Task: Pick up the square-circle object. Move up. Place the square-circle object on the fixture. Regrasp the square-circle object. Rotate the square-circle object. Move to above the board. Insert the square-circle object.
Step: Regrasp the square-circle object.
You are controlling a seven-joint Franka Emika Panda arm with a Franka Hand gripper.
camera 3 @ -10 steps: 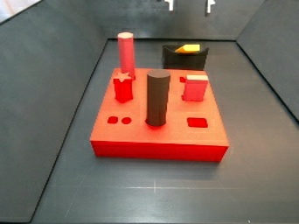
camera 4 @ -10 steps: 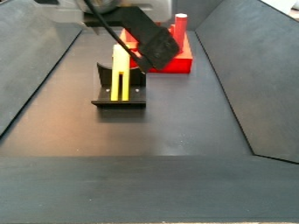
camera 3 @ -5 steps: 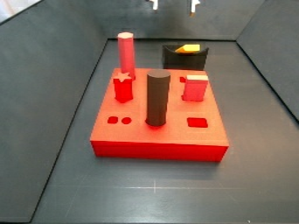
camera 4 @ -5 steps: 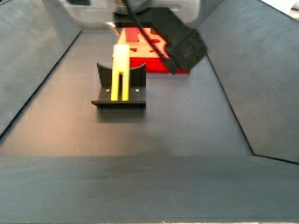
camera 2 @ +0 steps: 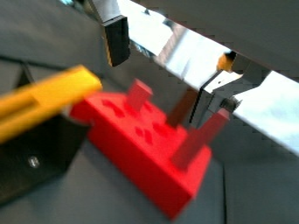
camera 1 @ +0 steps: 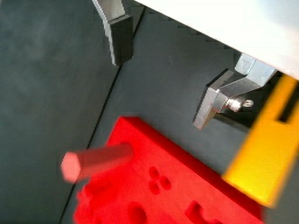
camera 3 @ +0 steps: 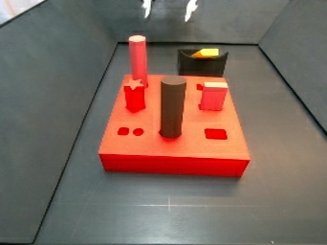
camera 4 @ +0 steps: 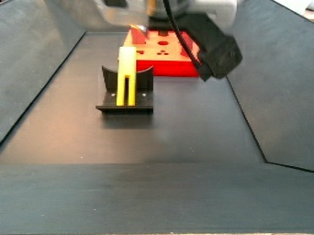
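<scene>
Hand [camera 1: 163,66] spread, empty, high over board [camera 4: 166,57]. Rod [camera 4: 125,73] below on fixture [camera 4: 125,103], clear of fingers [camera 1: 119,39]. Looks light, stiff, slick (grip mid-length).

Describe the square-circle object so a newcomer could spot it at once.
Behind the red board stands the black fixture. The square-circle object lies in it: a slim yellow rod, unlike the board's pegs. The gripper hangs empty above.
</scene>
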